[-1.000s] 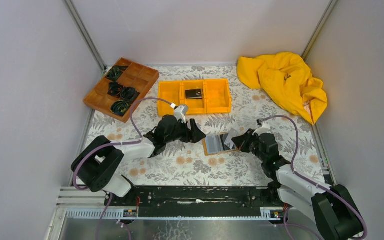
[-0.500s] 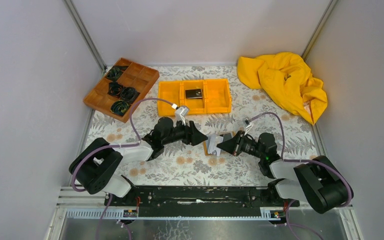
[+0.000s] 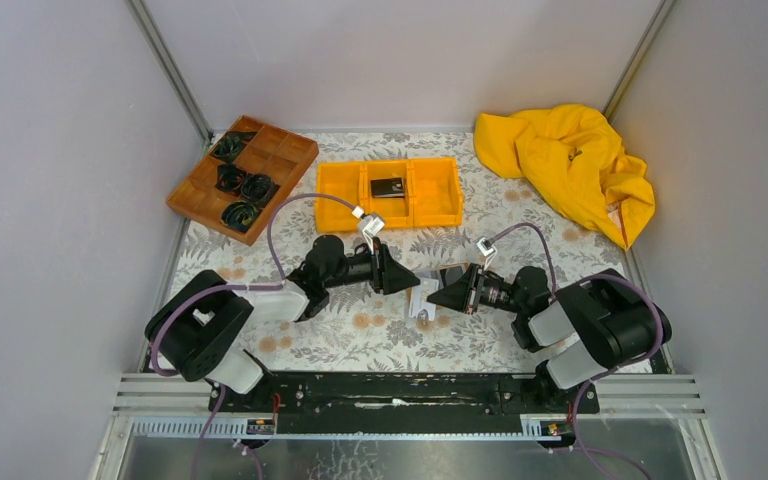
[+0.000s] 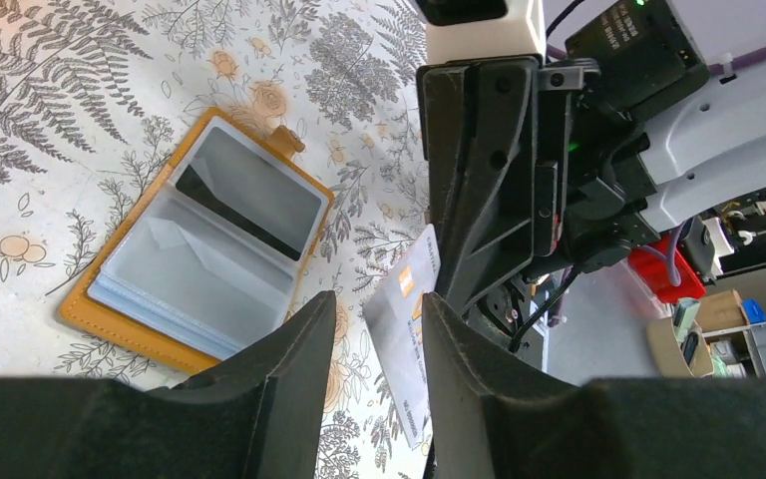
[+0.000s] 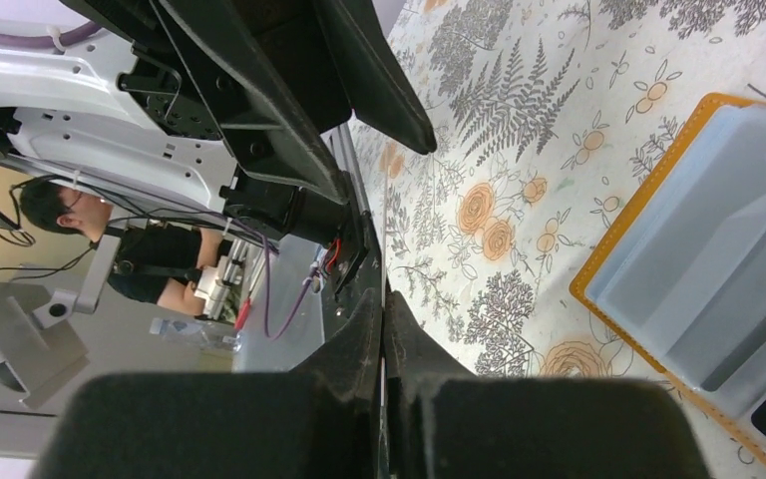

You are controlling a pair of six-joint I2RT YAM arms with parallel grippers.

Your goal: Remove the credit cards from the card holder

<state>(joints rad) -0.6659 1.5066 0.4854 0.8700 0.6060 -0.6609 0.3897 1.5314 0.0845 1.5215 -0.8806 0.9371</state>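
Far left, at back: brown wood tray (image 3: 282, 150) w/ black curly bits in some slots. Next to it, nearer the middle: orange bin (image 3: 436, 195) w/ 3 boxes. Black card (image 3: 388, 187) flat in the middle box.

In front, on the flowery table (image 3: 380, 335): L gripper (image 3: 412, 283) low down, pointing right. Jaws spread part way, gap btwn them. In that gap, seen from the L wrist: pale card (image 4: 406, 329), turned up on its edge, off the table. Can't tell if the L fingers (image 4: 279, 399) touch it.

Card holder (image 4: 199, 235) close by, lying open and flat on the table. Grey pockets facing up, orange rim round them.

R gripper (image 3: 433, 297) pointing left, tip to tip w/ the L gripper. Jaws pressed together, pinching the pale card's other end.

Far right, at back: yellow cloth (image 3: 570, 165), all crumpled.
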